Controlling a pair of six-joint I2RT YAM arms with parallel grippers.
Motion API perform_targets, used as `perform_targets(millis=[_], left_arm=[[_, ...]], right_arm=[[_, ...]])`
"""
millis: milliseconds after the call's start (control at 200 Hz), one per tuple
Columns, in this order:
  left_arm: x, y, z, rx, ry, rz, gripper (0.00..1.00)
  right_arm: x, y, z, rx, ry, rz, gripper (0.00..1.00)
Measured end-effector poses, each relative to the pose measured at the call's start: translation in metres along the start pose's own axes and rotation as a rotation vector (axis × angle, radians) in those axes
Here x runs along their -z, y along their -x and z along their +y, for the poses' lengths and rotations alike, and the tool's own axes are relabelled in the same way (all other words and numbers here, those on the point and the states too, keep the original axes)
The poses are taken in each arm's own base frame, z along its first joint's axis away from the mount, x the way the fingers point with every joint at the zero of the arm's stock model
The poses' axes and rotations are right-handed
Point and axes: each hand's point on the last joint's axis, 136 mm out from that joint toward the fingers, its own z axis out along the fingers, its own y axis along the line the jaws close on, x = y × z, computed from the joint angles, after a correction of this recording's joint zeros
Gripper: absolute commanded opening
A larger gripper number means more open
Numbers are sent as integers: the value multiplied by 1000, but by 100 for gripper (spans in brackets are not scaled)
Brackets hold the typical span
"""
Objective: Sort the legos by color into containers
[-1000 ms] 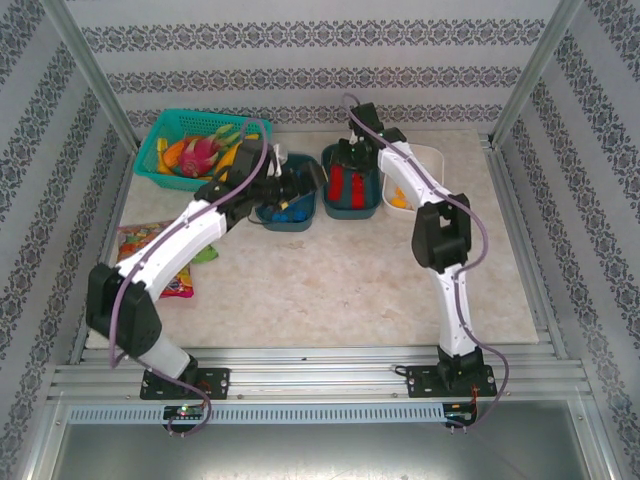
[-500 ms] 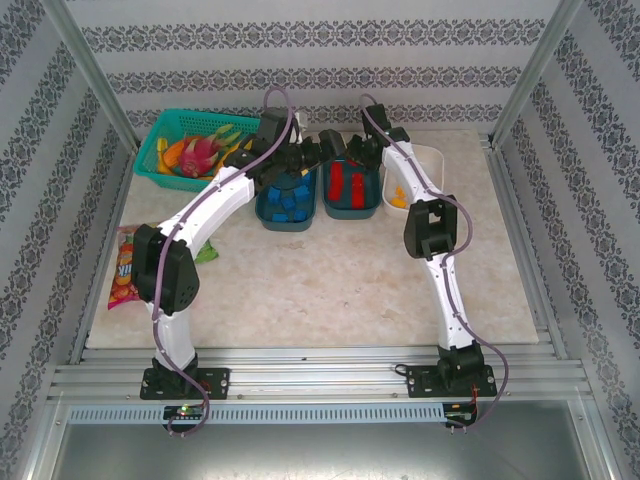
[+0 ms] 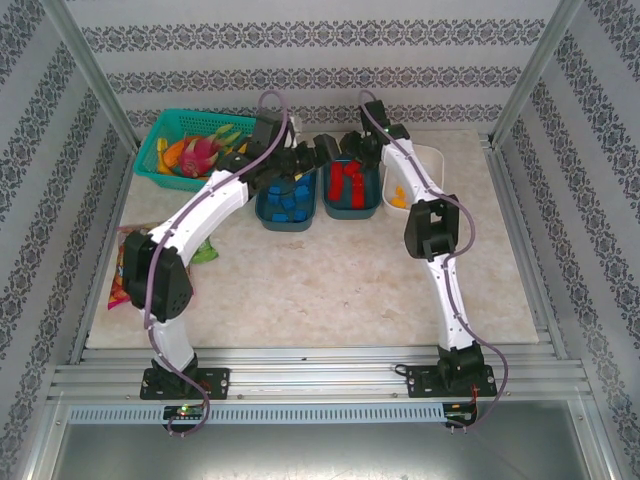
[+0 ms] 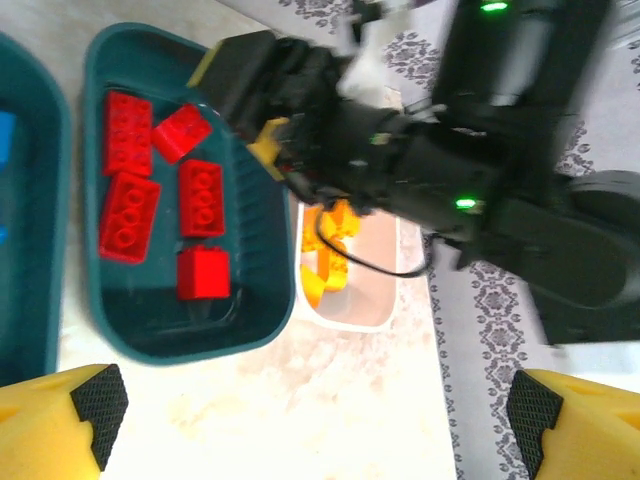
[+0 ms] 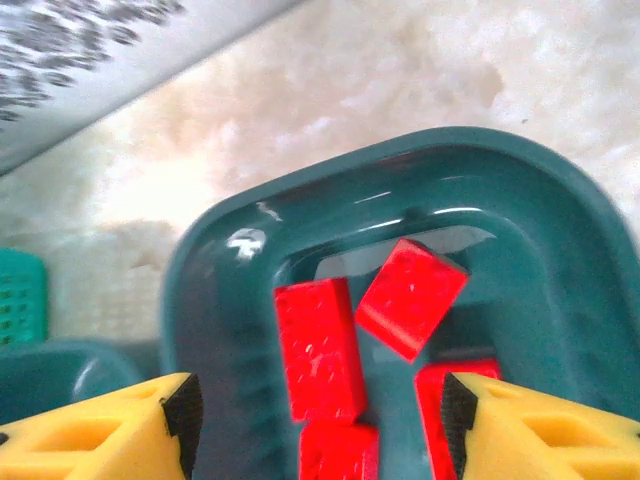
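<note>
1. When you look down from the top, three tubs sit side by side in a row at the upper middle of the frame, on the table.
2. The left tub is dark teal and has the blue legos in it.
3. The middle tub is dark teal too and has the red legos in it.
4. The white tub is at the right end of the row and has the orange-yellow legos in it.
5. The right claw hangs over the middle tub. Its two yellow fingers stand apart at the bottom of the right wrist view and grip nothing. Red legos lie on the tub floor under the gap, and one is turned at an angle.
6. The left claw is spread wide. Its fingers sit in the two bottom corners of the left wrist view, with bare table between them, and it holds nothing.
7. Five red legos show in the middle tub at the upper left of the left wrist view, and the white tub is just beside it.
8. A lighter teal mesh basket with toy fruit sits at the upper left of the top view, and a candy bag lies near the left edge.
</note>
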Motion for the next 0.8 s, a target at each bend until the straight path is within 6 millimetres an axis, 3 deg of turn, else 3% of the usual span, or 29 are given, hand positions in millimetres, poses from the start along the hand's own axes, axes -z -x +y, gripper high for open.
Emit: perform_targets(millis=[90,105,120,230,335,455,565,659,799], left_arm=[[28,-10,8,3,32,-14,100],[33,-12,8,3,32,-15,100],[39,-14,10,3,37,-18,100],[74,-31,24,7,61,-30,100],[102,-51,49,-6,125,-32,100],[137,-70,87,-45,261,-76,100],[183,-71,131,-73,457,-220,100],[212,-71,168,-158,619,-332,100],[215,-87,217,-344,796,-326,100]], right_arm=[[60,-1,16,44,29,-64,77],[70,-2,17,47,34,-76,91],[81,-4,20,62,42,-90,97],[159,-23,24,134,81,-178,98],[206,-59,7,202,107,-224,98],[220,-118,-50,259,41,-199,98],[225,-164,-115,289,-99,-214,98],[232,-186,-161,324,-187,-312,98],[233,-201,-212,391,-294,-486,98]])
